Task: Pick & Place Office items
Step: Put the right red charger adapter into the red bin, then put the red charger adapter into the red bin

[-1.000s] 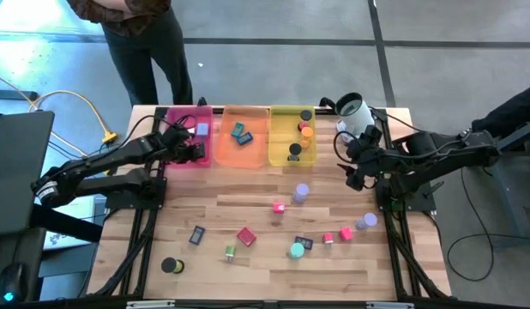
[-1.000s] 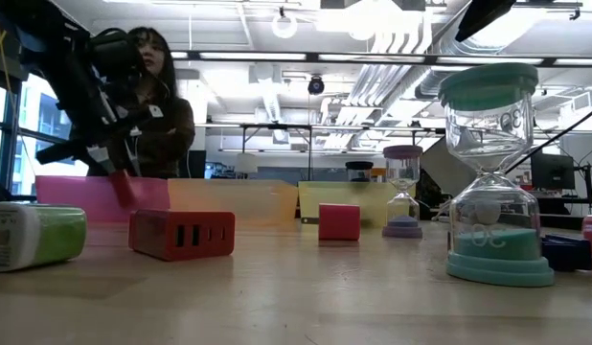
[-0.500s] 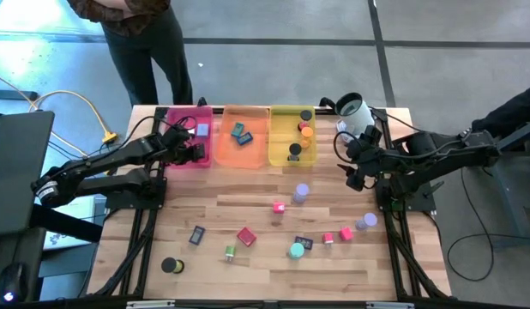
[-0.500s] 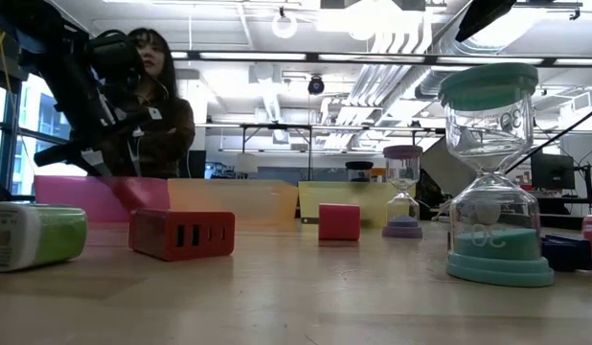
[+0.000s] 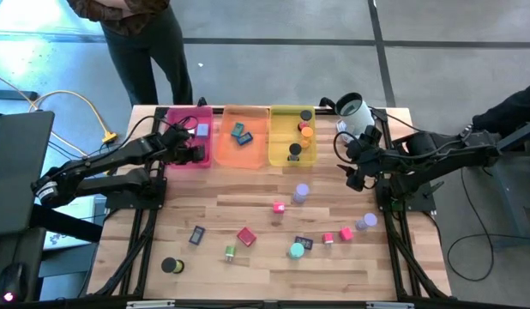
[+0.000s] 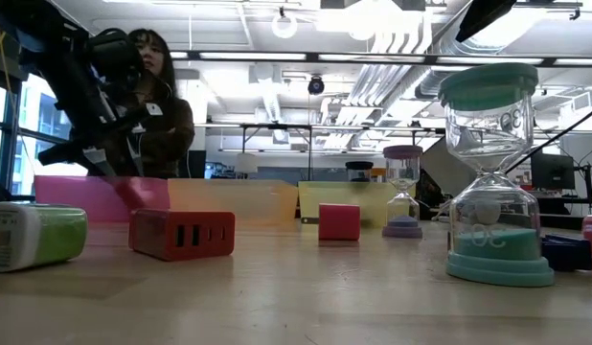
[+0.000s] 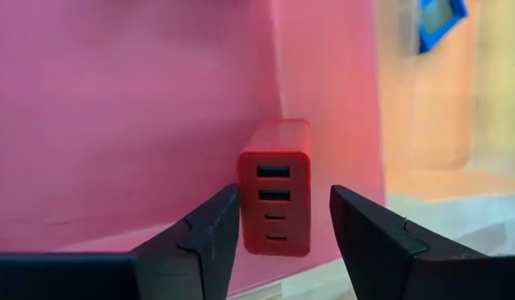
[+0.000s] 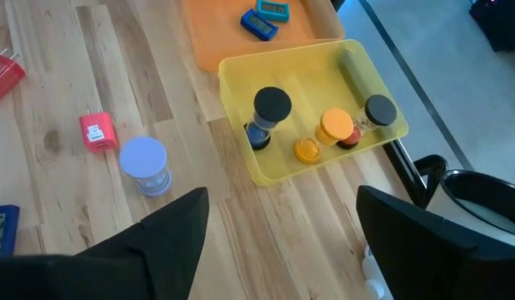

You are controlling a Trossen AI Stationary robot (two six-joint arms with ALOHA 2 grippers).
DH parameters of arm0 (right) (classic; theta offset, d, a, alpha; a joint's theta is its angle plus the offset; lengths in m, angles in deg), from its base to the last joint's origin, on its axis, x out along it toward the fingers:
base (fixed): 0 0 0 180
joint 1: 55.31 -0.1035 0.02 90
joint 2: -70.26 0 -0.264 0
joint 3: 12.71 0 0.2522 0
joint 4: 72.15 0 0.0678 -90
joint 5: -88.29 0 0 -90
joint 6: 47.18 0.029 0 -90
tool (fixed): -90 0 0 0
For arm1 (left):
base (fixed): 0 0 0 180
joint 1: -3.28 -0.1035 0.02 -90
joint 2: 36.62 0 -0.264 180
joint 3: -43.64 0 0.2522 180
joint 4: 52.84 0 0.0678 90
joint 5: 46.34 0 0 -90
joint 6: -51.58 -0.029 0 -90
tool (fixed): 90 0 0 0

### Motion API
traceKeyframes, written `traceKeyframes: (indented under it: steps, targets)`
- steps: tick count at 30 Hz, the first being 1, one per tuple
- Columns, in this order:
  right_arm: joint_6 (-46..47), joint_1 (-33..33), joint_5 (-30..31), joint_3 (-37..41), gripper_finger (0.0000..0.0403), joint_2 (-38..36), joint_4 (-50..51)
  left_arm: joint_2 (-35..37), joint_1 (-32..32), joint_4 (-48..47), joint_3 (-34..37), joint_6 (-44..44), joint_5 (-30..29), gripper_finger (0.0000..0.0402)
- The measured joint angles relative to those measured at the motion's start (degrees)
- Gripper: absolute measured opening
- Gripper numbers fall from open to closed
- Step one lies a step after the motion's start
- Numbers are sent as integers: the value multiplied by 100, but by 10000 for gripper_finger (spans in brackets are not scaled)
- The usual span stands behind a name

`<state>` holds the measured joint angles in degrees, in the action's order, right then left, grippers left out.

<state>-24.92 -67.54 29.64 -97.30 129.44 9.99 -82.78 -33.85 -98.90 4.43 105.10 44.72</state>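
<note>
Nearest us on the pale wooden plank worktop [image 5: 248, 266] lie the loose office items: a black short cylinder [image 5: 169, 266], a green-topped white piece [image 5: 230, 252], a teal-capped hourglass timer [image 5: 296, 250], a flat dark blue rectangle [image 5: 197, 234] and a red block with ports [image 5: 246, 236]. A little farther in we see small pink cubes [image 5: 345, 233] and two lilac-capped timers [image 5: 301, 192]. Beyond these, at the far edge, three translucent plastic trays stand side by side: the pink tray [image 5: 186, 116], the orange tray [image 5: 248, 146] and the yellow tray [image 5: 282, 154] with several cylinders in it. The left claw [image 5: 193, 151] hovers over the pink tray with its fingers parted, gripping nothing; in its wrist view a red charger block [image 7: 275, 197] lies inside the tray, free of both fingers. The right claw [image 5: 356, 176] waits open above the worktop's right side, beside a white rounded device [image 5: 354, 112]. Past the worktop, a person in dark clothes [image 5: 145, 34] stands on the grey floor [image 5: 274, 21], and the low view shows ceiling ducts [image 6: 392, 67] behind.
</note>
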Motion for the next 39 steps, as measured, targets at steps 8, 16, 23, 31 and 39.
traceKeyframes:
  steps: [8, 16, 23, 31, 39]
  targets:
    - [-2, 0, 0, 0, 295, 0, 2, -5, 0, 4, -18, -123, 149, 182]
    - [-7, 0, 2, 0, 295, 0, 39, -5, -46, 1, -18, -293, 19, 182]
    - [-111, 0, 22, 0, 295, 0, 39, -7, -276, -1, -18, -588, 304, 184]
    - [-133, 0, 22, 0, 295, 0, 28, -7, -509, -3, -18, -705, 617, 246]
    - [-133, 0, 22, 0, 295, 0, 20, -7, -638, -1, -20, -562, 659, 279]
